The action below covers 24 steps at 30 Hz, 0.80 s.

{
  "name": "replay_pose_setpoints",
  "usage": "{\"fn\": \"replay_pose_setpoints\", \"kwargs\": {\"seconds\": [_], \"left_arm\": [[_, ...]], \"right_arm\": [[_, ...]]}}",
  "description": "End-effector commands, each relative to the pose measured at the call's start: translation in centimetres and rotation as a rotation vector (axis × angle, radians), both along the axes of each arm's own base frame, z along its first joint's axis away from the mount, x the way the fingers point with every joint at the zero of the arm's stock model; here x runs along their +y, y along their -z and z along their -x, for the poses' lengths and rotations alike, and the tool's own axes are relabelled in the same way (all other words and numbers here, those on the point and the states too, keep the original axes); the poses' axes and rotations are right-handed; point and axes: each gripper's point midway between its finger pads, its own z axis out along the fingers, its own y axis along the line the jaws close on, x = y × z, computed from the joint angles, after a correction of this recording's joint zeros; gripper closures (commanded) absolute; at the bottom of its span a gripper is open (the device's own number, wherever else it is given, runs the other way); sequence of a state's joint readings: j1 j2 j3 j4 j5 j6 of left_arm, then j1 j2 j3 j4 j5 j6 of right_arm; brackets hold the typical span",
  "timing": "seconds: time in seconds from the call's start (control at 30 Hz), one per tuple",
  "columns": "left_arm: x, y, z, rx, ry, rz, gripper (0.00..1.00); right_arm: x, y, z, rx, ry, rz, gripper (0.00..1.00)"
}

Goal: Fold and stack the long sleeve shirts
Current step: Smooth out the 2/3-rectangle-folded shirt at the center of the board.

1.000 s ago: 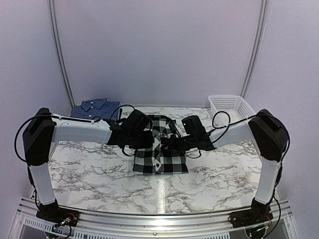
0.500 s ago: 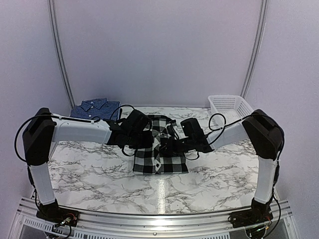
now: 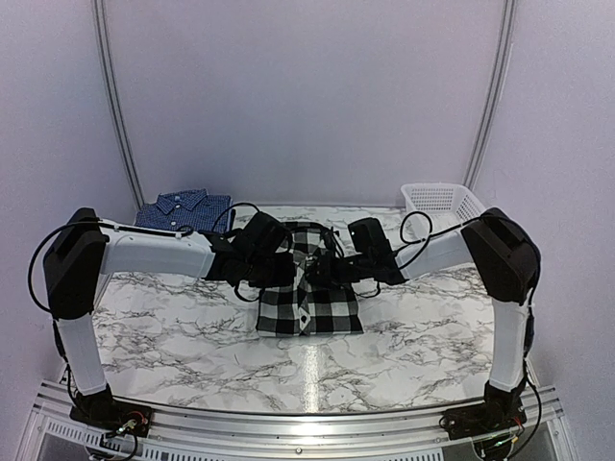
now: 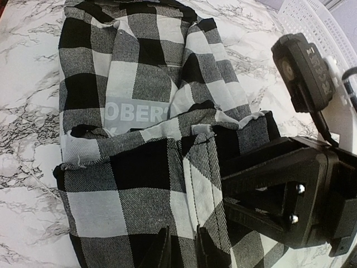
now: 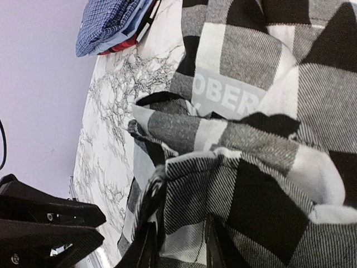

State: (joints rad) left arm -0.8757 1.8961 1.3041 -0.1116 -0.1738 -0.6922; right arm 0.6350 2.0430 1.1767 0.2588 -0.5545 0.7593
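The black-and-white checked long sleeve shirt lies partly folded on the marble table's middle, its white lettering showing under a folded-over layer. My left gripper is slightly open above this shirt near its middle seam; in the top view it meets the shirt from the left. My right gripper stands open, its fingers straddling a bunched fold of the same shirt, and from above it sits over the shirt's right half. A folded dark blue shirt rests at the back left.
A white mesh basket stands at the back right corner, close behind the right arm. The blue shirt lies near the left wall. Both gripper bodies are close together over the checked shirt. Bare marble shows in front and to both sides.
The right gripper has opened and let go of its fold, and the right arm has shifted left and slightly back over the shirt. The left gripper has stayed put, still slightly open.
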Motion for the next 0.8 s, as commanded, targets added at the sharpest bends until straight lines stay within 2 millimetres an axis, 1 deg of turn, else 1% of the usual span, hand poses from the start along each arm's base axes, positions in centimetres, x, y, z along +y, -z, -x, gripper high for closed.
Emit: {"fn": "replay_pose_setpoints", "kwargs": {"seconds": [0.0, 0.27, 0.37, 0.5, 0.67, 0.77], "left_arm": [[0.4, -1.7, -0.1, -0.025, -0.006, 0.036, 0.83], [0.6, -1.6, 0.1, -0.022, -0.004, 0.039, 0.83], [0.4, -1.6, 0.2, -0.017, 0.003, 0.045, 0.83], [0.1, -1.4, 0.3, -0.007, 0.009, 0.060, 0.83], [-0.5, -1.0, 0.2, 0.009, 0.019, 0.088, 0.83], [-0.9, -0.4, 0.1, 0.024, 0.028, 0.112, 0.83]], "right_arm": [[1.0, -0.8, -1.6, -0.023, -0.006, -0.027, 0.73], [1.7, -0.5, -2.2, -0.014, -0.018, -0.037, 0.73], [1.6, -0.6, -2.4, -0.020, -0.015, -0.040, 0.67], [1.2, -1.1, -3.3, -0.035, 0.001, -0.054, 0.57], [1.1, -1.6, -4.1, -0.026, 0.007, -0.116, 0.52], [1.1, -1.7, -4.5, -0.018, 0.010, -0.139, 0.51]]}}
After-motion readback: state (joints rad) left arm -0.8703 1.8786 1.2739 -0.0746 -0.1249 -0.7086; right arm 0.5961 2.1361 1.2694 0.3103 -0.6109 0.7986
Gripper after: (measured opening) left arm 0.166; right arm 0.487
